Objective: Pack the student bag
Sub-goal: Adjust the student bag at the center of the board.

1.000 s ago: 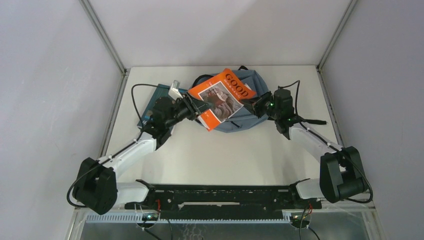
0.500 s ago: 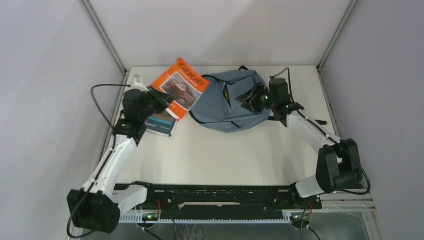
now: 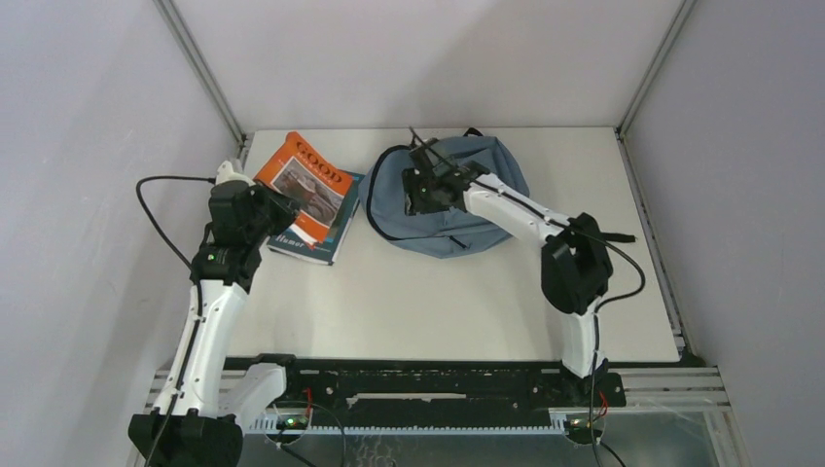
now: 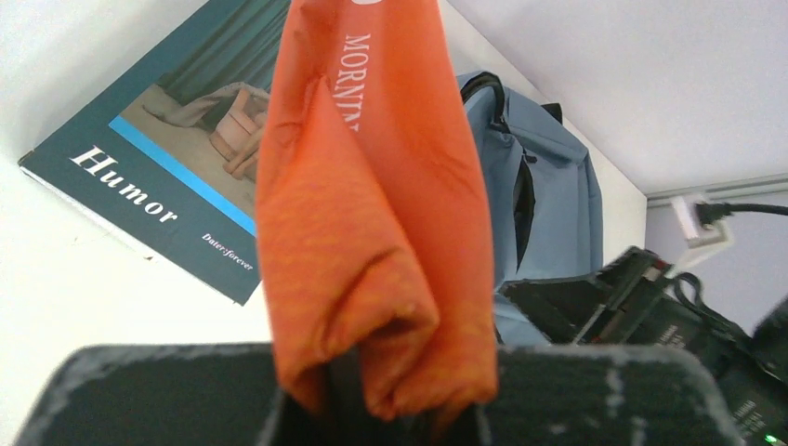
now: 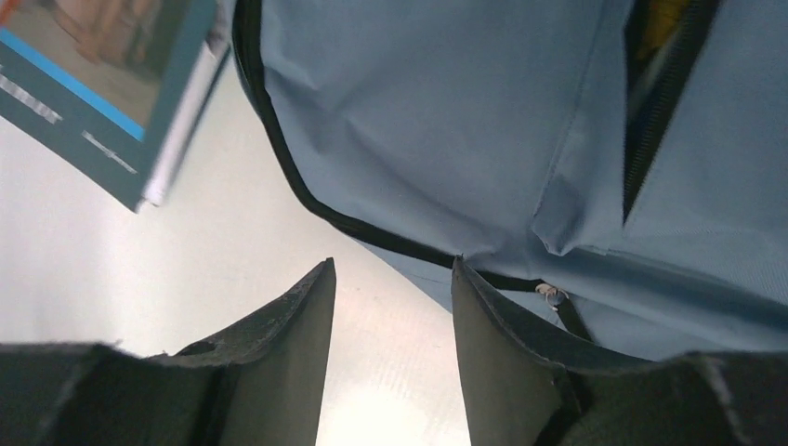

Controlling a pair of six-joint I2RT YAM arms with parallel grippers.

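- Bag [image 3: 449, 233]: lies flat at the far edge of the counter [image 3: 418, 302], about the middle, front pocket up. The main zip [image 5: 307, 200] reads as shut along the stretch the right wrist view shows. Judgement: it needs an opening before anything goes in.
- Book [image 3: 319, 243], teal, titled "Humor": flat near the far-left corner, just beside the bag's left side. Waiting to be packed, by the look of it.
- Magazine [image 3: 309, 178], orange: held over the book, tilted. The left gripper [image 3: 280, 206] is clamped tight on its near edge, and the paper is buckled into folds at the bite. Probably parked to the left so the bag stays reachable.
- Right gripper [image 5: 390, 321]: jaws apart by a modest gap, nothing between them, poised at the bag's left zip edge. A small metal piece [image 5: 553, 295], maybe the zip pull, sits just beside one finger. Whether they touch, I cannot tell.
- Obstacles: the right arm lies across the bag top, in the magazine's likely path. The book crowds the bag's left side.
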